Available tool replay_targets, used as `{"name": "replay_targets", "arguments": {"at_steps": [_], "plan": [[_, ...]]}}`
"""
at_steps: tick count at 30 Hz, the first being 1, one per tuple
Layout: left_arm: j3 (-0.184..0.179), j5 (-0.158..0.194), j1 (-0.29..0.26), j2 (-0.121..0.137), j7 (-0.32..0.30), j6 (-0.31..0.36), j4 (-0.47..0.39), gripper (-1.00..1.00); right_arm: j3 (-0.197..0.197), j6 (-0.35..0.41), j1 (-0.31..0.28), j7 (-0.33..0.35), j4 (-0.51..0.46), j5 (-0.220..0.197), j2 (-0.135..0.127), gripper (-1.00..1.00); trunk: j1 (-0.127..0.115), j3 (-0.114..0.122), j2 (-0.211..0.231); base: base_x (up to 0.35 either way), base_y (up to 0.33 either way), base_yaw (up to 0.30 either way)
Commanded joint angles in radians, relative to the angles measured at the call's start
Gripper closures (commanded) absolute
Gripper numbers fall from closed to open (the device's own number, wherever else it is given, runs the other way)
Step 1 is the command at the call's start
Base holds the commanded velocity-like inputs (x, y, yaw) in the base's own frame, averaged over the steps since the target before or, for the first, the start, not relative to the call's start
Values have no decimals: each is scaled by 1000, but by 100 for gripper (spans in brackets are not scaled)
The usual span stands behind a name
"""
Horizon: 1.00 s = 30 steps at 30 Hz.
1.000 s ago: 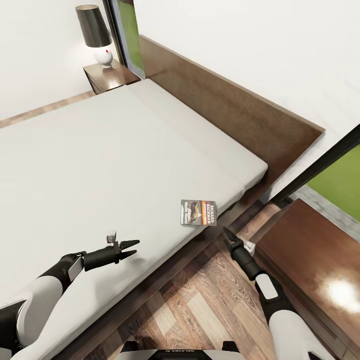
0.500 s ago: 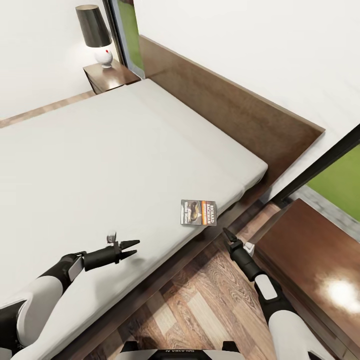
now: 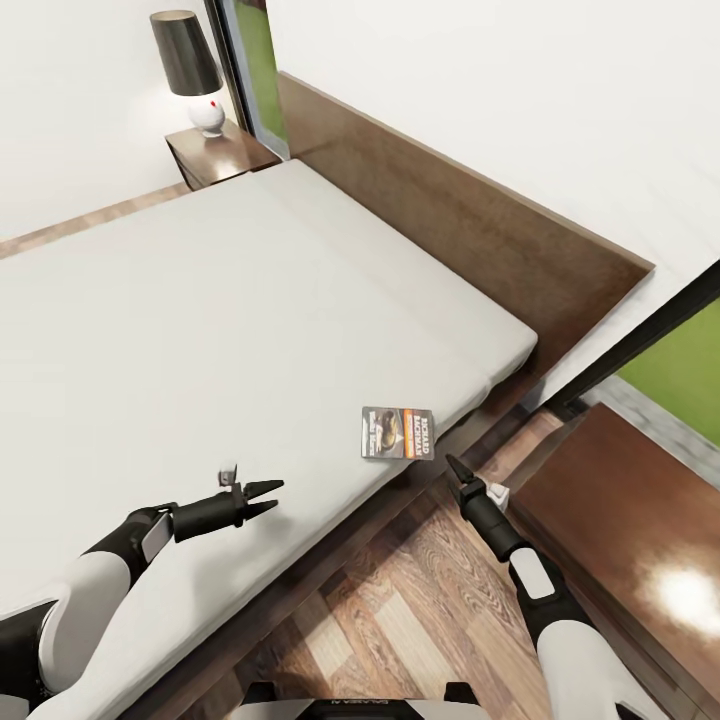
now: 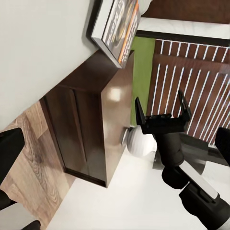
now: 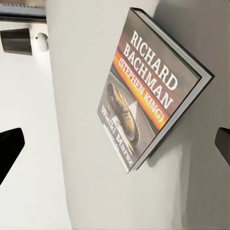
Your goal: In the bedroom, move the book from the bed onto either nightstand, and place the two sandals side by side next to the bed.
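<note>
The book (image 3: 398,432), dark with an orange band, lies flat on the pale mattress of the bed (image 3: 230,300) close to its near corner. In the right wrist view the book (image 5: 151,91) sits straight ahead between the wide-apart fingers of my right gripper (image 5: 116,146). My right gripper (image 3: 452,466) hovers over the floor just beside the bed edge, a short way from the book and open. Over the mattress, farther from the book, my left gripper (image 3: 266,494) is open and holds nothing. The sandals are out of view.
One nightstand (image 3: 620,520) stands at my right beside the bed, also seen as a dark cabinet (image 4: 96,124). A second nightstand (image 3: 215,150) with a black-shaded lamp (image 3: 190,60) is across the bed. The headboard (image 3: 450,220) runs along the wall; plank floor (image 3: 400,600) lies below.
The whole view has shifted slightly, so the camera moved. The book lies where it was, and both arms keep nearly the same pose.
</note>
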Motion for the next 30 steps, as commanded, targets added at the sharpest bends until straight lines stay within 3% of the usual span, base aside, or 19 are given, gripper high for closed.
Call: {"name": "replay_targets", "arguments": {"at_steps": [1, 30], "plan": [[-1, 4, 0, 0, -2, 10, 0, -100, -6, 9, -1, 2, 0, -3, 1, -100, 0, -1, 0, 14, 0, 0], [-1, 1, 0, -13, -2, 9, 30, -100, -2, 9, -1, 2, 2, 0, 5, -100, 0, 1, 0, 6, 3, 20]]}}
